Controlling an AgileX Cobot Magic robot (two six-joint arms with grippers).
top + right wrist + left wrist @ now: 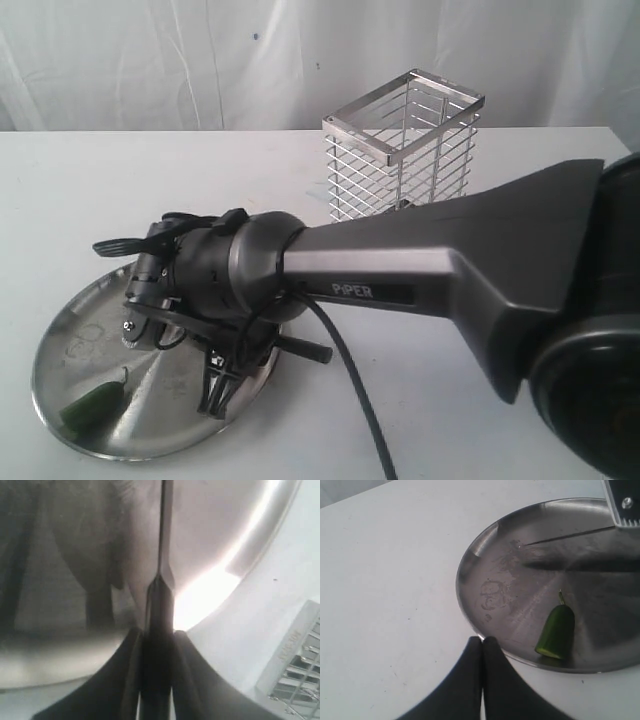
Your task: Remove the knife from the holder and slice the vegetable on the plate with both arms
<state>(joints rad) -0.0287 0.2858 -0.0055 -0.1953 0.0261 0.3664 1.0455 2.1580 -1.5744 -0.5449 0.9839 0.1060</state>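
I read the knife (161, 580) as clamped between the two fingers of the right tool (157, 636): handle in the grip, slim black blade reaching out over the plate (55, 555). I cannot tell whether the blade touches the metal. The vegetable (556, 631) lies on the plate close to its rim, stem toward the centre, apart from the blade. The left tool (482, 642) has its fingers pressed together on nothing, tips just at the plate's rim. The holder (400, 150) stands upright on the white surface (150, 180) behind the plate.
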